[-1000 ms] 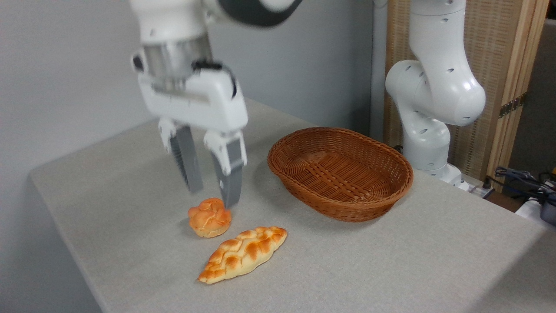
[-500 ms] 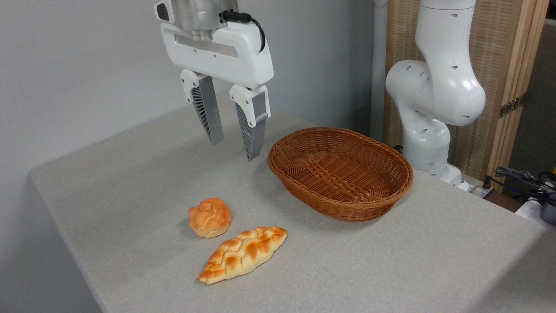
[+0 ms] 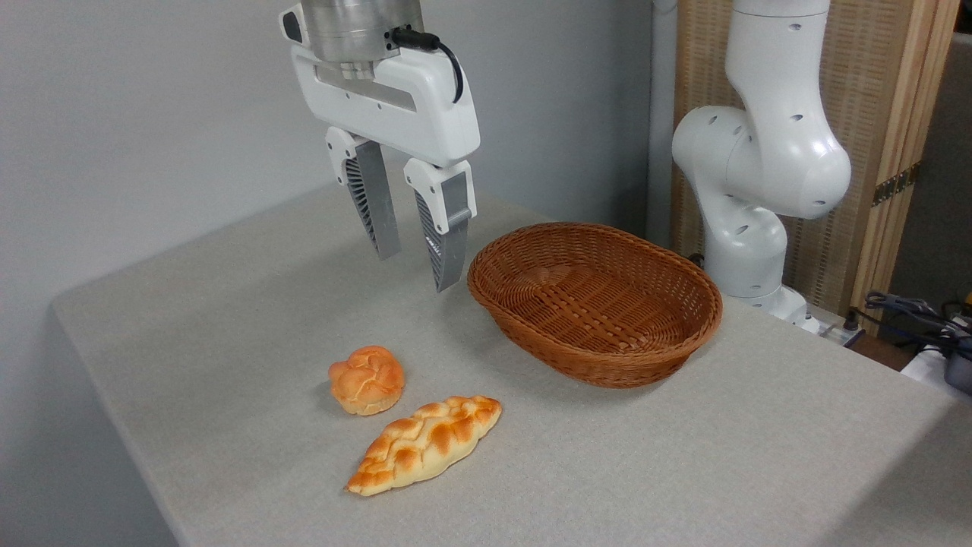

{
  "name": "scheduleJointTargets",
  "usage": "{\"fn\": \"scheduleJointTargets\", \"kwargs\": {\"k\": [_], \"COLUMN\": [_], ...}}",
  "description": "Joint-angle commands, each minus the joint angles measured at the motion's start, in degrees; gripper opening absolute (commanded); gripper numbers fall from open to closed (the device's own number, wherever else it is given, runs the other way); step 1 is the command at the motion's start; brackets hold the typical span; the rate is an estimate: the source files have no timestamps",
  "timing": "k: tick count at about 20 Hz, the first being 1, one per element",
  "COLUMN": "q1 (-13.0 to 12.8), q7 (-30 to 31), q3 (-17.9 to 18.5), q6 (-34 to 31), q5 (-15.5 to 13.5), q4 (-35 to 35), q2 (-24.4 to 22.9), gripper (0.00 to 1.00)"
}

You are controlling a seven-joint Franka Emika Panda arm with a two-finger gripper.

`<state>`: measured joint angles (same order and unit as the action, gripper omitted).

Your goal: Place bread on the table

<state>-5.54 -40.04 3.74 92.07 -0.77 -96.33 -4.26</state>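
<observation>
The bread [image 3: 425, 444], a long braided golden loaf with browned tops, lies flat on the table [image 3: 228, 319] near its front edge. My gripper [image 3: 416, 272] hangs open in the air well above the cloth, up and behind the loaf, with nothing between its grey ribbed fingers [image 3: 448, 243]. It touches neither loaf nor bun.
A small round orange knotted bun [image 3: 367, 379] sits just left of and behind the loaf. A brown oval wicker basket [image 3: 594, 302] stands to the right of the gripper, with nothing in it. The arm's white base [image 3: 752, 197] rises behind the basket. Cables [image 3: 919, 319] lie at far right.
The gripper rose from just above the round bun, moved right and back toward the basket, then dipped slightly. It stays open. Bun and loaf have not moved.
</observation>
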Motion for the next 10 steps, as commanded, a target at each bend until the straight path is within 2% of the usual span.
{"fn": "scheduleJointTargets", "kwargs": {"k": [1, 5, 8, 10], "q1": [2.2, 2.29, 4.57, 4.66], "q7": [-1.0, -1.09, -1.18, -1.18], "q3": [-2.33, -2.42, -4.52, -4.61], "q6": [-0.14, -0.22, -0.58, -0.66], "q5": [-0.9, -0.64, -0.55, -0.37], "q4": [0.35, 0.44, 1.23, 1.23], "q2": [0.04, 0.31, 0.66, 0.66], "gripper": [1.0, 1.0, 1.0, 1.0]}}
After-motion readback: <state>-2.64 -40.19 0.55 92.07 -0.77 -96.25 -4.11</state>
